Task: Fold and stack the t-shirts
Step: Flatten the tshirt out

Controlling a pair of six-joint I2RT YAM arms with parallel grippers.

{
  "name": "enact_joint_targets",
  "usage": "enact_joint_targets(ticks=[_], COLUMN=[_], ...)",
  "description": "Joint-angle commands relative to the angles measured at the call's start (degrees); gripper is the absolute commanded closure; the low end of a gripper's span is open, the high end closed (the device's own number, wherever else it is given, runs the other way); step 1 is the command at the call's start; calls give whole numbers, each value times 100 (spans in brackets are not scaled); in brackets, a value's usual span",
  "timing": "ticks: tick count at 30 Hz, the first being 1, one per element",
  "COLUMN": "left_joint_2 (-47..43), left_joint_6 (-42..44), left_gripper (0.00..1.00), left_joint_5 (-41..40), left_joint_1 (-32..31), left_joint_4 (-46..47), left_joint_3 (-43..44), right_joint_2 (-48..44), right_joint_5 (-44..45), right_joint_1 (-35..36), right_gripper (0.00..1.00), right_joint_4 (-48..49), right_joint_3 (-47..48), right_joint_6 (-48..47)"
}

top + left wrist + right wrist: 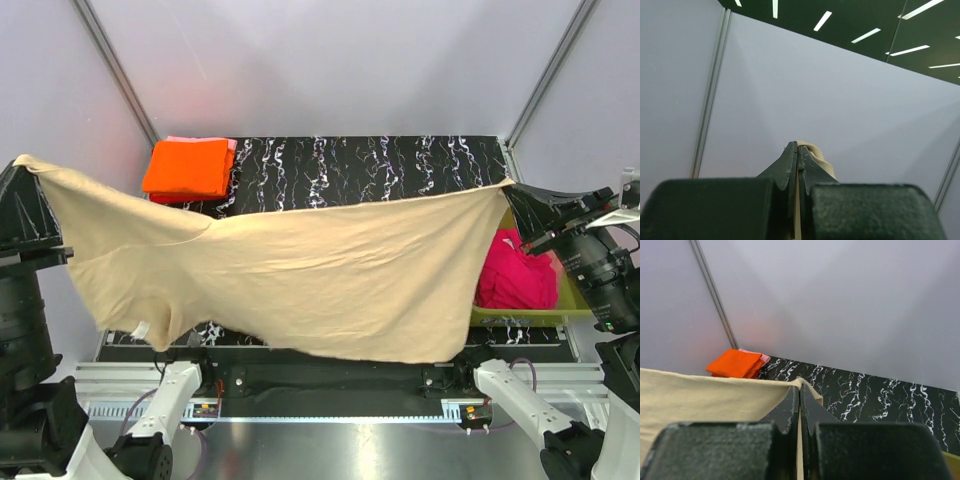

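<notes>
A tan-beige t-shirt [300,270] hangs stretched in the air across the whole table. My left gripper [22,165] is shut on its far-left corner, high up; in the left wrist view a fold of the tan cloth [817,152] pokes past the closed left gripper [798,145]. My right gripper [512,185] is shut on the opposite corner; the right wrist view shows the tan-beige t-shirt [705,392] running left from the right gripper [800,387]. A folded orange t-shirt [188,167] lies on a pink t-shirt [232,145] at the back left. A magenta-red t-shirt [515,275] lies crumpled in the tub.
The olive-green tub [570,300] stands at the table's right edge. The black marbled tabletop [370,170] shows behind the hanging cloth. Grey walls with metal corner posts [115,65] enclose the back and sides.
</notes>
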Motion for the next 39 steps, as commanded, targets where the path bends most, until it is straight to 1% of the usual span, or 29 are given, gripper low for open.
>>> enact_joint_targets(ticks=[1, 5, 8, 9, 11, 12, 13, 14, 15, 17, 18, 20, 21, 22, 24, 26, 31, 32, 35, 39], left_joint_2=[422, 870, 1301, 1441, 1548, 1627, 1819, 1960, 2266, 2531, 2681, 2778, 2866, 2919, 3103, 3235, 3552, 3587, 3684, 3719], left_joint_6=[221, 775, 1214, 1416, 1628, 1759, 1961, 2067, 2225, 2287, 2349, 2367, 2323, 2288, 2131, 2060, 1945, 1954, 1954, 1936], left_gripper=[100, 100, 100, 100, 100, 100, 100, 100, 100, 100, 100, 100, 100, 100, 100, 100, 100, 100, 100, 100], left_joint_5=[29, -121, 151, 152, 284, 292, 292, 310, 293, 258, 257, 196, 204, 39, 20, 64, 64, 46, -94, -243], left_joint_1=[-4, -13, -13, -13, -13, -4, -4, -4, 4, 5, 5, 4, 5, 13, 5, 13, 5, 5, 5, 5], left_joint_4=[-111, -24, 204, 484, 880, 1117, 1528, 1611, 1655, 1647, 1786, 2024, 2225, 2314, 2594, 2648, 2895, 2904, 2904, 2834], left_joint_3=[259, 224, -152, -624, -1206, -1792, -2033, -2200, -2419, -2614, -2954, -3360, -3736, -3905, -4326, -4504, -5023, -5067, -5111, -4954], right_joint_2=[250, 856, 1575, 1726, 2251, 2446, 2648, 3076, 3281, 3772, 3906, 4291, 4424, 4565, 5074, 5547, 6270, 6471, 6841, 7018], right_joint_5=[459, 512, 775, 854, 1047, 1083, 1084, 953, 847, 584, 557, 556, 487, 408, 328, 328, 512, 843, 1371, 1707], right_joint_1=[-16, -7, -16, -7, -24, -24, -24, -24, -33, -33, -24, -33, -33, -33, -33, -33, -24, -16, -16, -24], right_gripper=[100, 100, 100, 100, 100, 100, 100, 100, 100, 100, 100, 100, 100, 100, 100, 100, 100, 100, 100, 100], right_joint_4=[114, 272, 518, 701, 913, 1184, 1308, 1440, 1485, 1590, 1721, 1854, 1907, 1977, 2144, 2162, 2302, 2416, 2592, 2829], right_joint_3=[210, 114, -236, -360, -668, -773, -905, -950, -967, -1125, -1204, -1371, -1398, -1424, -1381, -1197, -994, -977, -863, -748], right_joint_6=[4, -189, -304, -374, -409, -410, -418, -418, -427, -436, -436, -699, -882, -980, -1244, -1323, -1534, -1604, -1894, -2132])
